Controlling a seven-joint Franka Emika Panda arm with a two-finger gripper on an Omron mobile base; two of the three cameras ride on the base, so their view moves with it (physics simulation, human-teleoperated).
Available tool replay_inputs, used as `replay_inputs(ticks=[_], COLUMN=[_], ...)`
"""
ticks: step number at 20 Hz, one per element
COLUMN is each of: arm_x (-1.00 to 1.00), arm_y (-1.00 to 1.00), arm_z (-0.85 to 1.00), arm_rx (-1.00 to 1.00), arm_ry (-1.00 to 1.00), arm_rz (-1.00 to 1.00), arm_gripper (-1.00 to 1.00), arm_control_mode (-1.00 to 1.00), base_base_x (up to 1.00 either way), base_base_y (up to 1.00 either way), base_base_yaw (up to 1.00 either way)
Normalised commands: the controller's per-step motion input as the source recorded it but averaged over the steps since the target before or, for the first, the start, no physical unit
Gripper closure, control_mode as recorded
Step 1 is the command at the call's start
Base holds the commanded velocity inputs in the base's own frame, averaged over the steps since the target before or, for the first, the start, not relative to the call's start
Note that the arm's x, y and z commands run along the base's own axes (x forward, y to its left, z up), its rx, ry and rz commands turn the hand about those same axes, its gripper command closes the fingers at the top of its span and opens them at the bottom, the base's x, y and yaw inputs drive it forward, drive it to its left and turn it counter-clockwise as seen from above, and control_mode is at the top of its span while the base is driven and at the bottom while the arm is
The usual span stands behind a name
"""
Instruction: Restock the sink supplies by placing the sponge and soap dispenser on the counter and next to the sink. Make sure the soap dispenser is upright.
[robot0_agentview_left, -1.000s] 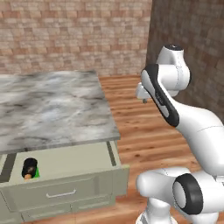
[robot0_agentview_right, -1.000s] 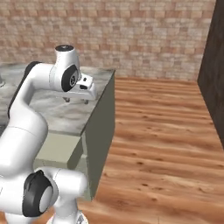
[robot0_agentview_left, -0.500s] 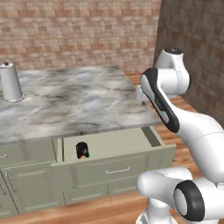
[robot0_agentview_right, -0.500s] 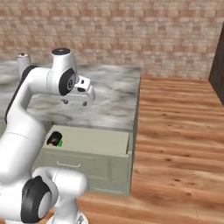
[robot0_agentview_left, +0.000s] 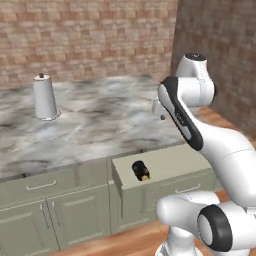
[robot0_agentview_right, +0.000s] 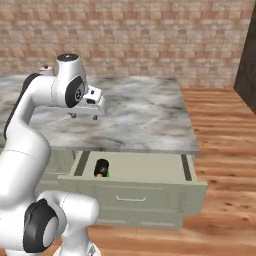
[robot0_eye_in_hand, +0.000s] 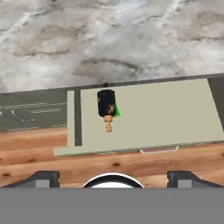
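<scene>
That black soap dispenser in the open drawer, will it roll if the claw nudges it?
Probably: the soap dispenser is a cylinder lying on its side on the flat drawer floor. The sponge, a green edge beside it, might check rolling that way.

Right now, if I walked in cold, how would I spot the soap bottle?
Find the marble counter and look under its front edge for the one open drawer. At its left end lies the soap bottle, on its side. It is small, black and cylindrical with an orange-tan nozzle, with a bit of green sponge peeking out beside it.
</scene>
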Motion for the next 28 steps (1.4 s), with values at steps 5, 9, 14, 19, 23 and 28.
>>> replay_inputs(ticks=[5, 9, 14, 19, 23, 28], arm_x=[0.0, 0.0, 0.0, 0.0, 0.0, 0.0], arm_y=[0.0, 0.0, 0.0, 0.0, 0.0, 0.0], arm_z=[0.0, 0.0, 0.0, 0.0, 0.0, 0.0], arm_rx=[0.0, 0.0, 0.0, 0.0, 0.0, 0.0], arm_ry=[0.0, 0.0, 0.0, 0.0, 0.0, 0.0], arm_rz=[0.0, 0.0, 0.0, 0.0, 0.0, 0.0], arm_gripper=[-1.0, -1.0, -1.0, -1.0, -1.0, -1.0], arm_control_mode=[1.0, 1.0, 1.0, 1.0, 1.0, 1.0], base_base_x=[0.44, 0.39, 0.32, 0.18, 0.33, 0.35], base_base_y=[1.0, 1.0, 0.94, 0.87, 0.44, 0.0], base_base_yaw=[-0.37, -0.42, -0.39, -0.32, -0.25, -0.12])
